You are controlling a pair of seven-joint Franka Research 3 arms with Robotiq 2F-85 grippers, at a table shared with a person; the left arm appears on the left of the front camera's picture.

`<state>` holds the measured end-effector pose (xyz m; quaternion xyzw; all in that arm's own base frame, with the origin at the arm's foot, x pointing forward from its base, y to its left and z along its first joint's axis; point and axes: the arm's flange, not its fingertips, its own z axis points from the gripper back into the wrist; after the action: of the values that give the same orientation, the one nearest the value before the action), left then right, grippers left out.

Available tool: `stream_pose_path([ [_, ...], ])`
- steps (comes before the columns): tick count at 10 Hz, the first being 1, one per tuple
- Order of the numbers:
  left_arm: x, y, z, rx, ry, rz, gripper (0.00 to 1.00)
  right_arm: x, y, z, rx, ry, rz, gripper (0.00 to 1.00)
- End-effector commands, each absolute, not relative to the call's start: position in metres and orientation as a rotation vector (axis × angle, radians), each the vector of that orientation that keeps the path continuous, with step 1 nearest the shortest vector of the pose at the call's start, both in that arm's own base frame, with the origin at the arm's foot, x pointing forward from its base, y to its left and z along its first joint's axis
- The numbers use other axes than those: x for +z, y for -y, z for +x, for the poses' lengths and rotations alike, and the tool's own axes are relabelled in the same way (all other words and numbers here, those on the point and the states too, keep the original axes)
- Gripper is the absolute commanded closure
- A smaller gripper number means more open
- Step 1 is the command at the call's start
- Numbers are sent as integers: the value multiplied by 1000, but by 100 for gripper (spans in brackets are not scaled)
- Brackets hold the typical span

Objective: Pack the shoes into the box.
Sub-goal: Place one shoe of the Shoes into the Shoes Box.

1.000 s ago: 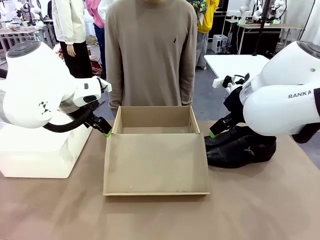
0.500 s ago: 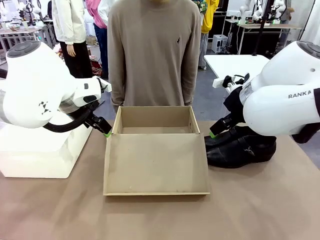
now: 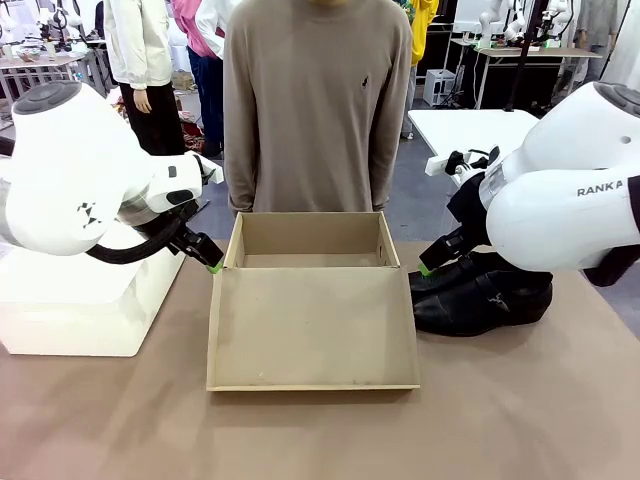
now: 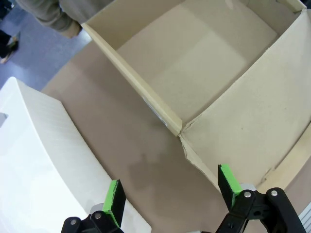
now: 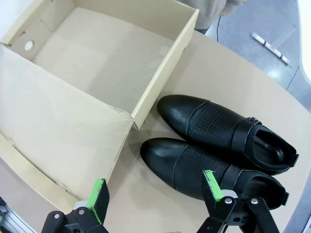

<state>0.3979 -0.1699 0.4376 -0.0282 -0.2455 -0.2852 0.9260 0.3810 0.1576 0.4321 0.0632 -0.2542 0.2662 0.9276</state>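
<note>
Fingers [image 4: 114, 201] of the left gripper [image 4: 170, 180] are standing wide apart, gripping nothing, beside the left corner of the box [image 3: 310, 238]. The right gripper [image 5: 155, 180] is likewise gaping empty by the toes of the shoes [image 5: 218, 145], which are lying side by side on the table [image 3: 520, 420], just right of the open box.

Black shoes [image 3: 480, 295] just beside open box [image 3: 310, 236]

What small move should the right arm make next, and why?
Probably lower the right gripper onto the nearer shoe and close on it. Its jaws stand open and empty above the shoes, which sit side by side on the table to the right of the open, empty box.
</note>
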Motion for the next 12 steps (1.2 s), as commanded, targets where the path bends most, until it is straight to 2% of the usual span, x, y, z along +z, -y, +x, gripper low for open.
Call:
stream_pose_path([
  [1, 465, 173, 399, -581, 518, -15, 0, 450, -152, 380, 522, 511, 148, 0],
  [8, 544, 175, 384, -609, 542, 5, 0, 539, -133, 355, 535, 522, 121, 0],
  [12, 569, 165, 370, -650, 613, -26, 0, 557, -127, 345, 595, 585, 167, 0],
])
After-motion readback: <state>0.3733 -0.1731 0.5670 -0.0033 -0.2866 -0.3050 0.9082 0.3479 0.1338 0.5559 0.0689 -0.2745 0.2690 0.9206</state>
